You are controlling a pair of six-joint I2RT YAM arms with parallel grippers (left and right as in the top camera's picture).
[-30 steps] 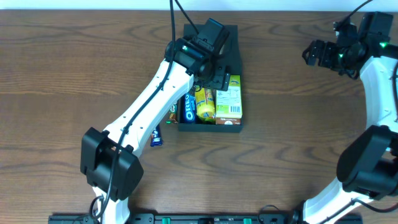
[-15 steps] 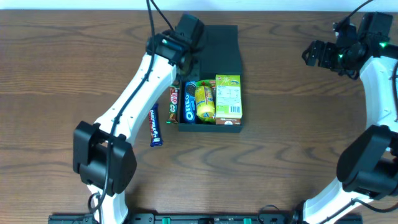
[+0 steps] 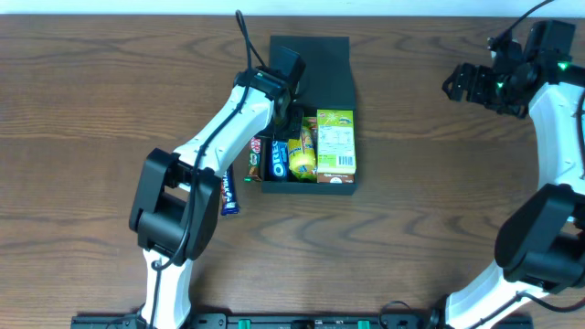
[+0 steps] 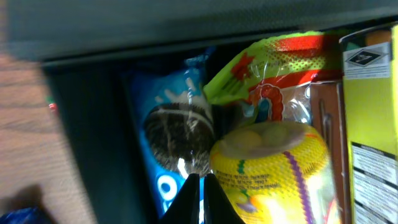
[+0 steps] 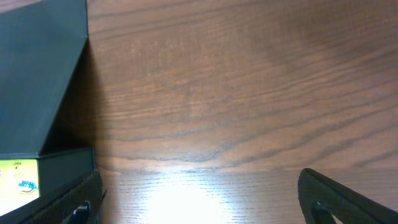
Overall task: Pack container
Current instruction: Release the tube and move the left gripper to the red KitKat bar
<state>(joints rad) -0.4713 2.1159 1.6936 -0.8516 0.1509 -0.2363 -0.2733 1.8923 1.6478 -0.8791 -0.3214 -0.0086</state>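
- Left gripper (image 4: 199, 186): fingers pressed together, holding nothing; tips over the seam between Oreo pack (image 4: 177, 134) and yellow netted pack (image 4: 273, 168).
- Step, as judged: seating the packs. Press lightly along the seam and avoid crushing the biscuits.
- Container (image 3: 306, 189): mid-desk, toward the far edge, with lid flap (image 3: 320, 64) open and lying toward that edge; green carton (image 3: 335, 142) sits at its right wall.
- Blue bar (image 3: 228, 190): on the desk beside the container's near left corner, not yet packed; keep room for it.
- Right gripper (image 3: 455, 84): jaws wide, empty, near the far right corner.
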